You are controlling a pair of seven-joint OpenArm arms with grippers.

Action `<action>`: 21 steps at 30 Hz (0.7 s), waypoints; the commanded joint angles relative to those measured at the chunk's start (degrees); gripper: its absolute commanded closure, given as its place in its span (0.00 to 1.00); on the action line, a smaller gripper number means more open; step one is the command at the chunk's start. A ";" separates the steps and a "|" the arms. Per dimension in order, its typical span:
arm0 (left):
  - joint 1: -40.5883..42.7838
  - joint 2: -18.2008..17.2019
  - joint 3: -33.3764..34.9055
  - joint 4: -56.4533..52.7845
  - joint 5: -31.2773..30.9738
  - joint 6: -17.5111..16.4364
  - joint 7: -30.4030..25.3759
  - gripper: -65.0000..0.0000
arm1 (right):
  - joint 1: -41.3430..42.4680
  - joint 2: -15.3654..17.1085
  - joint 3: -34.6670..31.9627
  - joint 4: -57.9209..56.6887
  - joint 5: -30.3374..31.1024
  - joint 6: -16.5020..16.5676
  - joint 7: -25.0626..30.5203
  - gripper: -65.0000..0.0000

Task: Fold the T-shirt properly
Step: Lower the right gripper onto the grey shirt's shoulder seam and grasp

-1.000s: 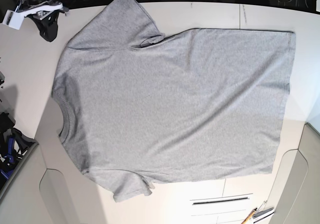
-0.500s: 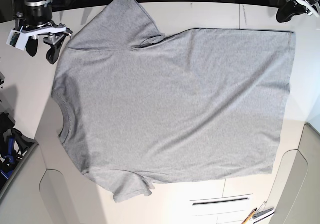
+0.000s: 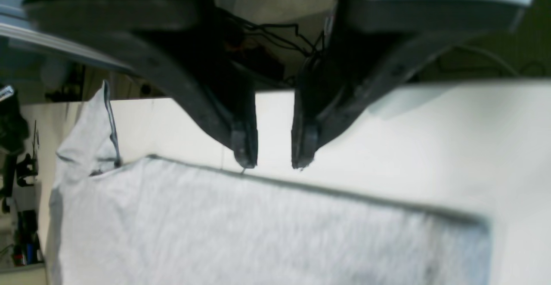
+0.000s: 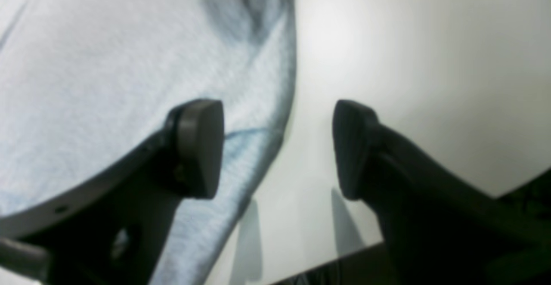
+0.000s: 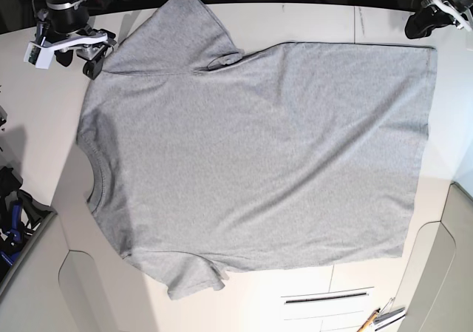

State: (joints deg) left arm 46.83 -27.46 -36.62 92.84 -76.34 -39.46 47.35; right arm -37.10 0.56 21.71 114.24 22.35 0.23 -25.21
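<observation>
The light grey T-shirt (image 5: 259, 147) lies flat and plain side up on the white table, collar (image 5: 94, 173) at the left, hem at the right. My right gripper (image 5: 77, 61) is open and empty at the far left, just beside the upper sleeve. In the right wrist view its pads (image 4: 200, 147) stand wide apart, one over the shirt's edge (image 4: 129, 69). My left gripper (image 5: 415, 27) hovers at the far right, just beyond the hem corner. In the left wrist view the gripper (image 3: 274, 161) is narrowly open and empty above the shirt's side edge (image 3: 258, 224).
The white table (image 5: 310, 21) has curved cut-outs along its near edge. A slot handle (image 5: 325, 296) and a pencil (image 5: 368, 321) lie at the near right. Dark and blue gear (image 5: 11, 221) sits off the table's left edge.
My right gripper has moved right, towards the upper sleeve. My left gripper has come into view at the far right and drawn a little closer to the hem corner. The shirt has not moved.
</observation>
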 commanded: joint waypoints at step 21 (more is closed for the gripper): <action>-0.31 -0.81 -0.59 0.59 -1.38 -0.54 -0.81 0.74 | 7.21 0.22 5.62 -15.82 16.31 12.13 -3.34 0.39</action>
State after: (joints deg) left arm 46.04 -27.46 -36.62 92.84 -76.40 -39.46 47.16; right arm -29.61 0.51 27.20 98.04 38.33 12.36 -28.12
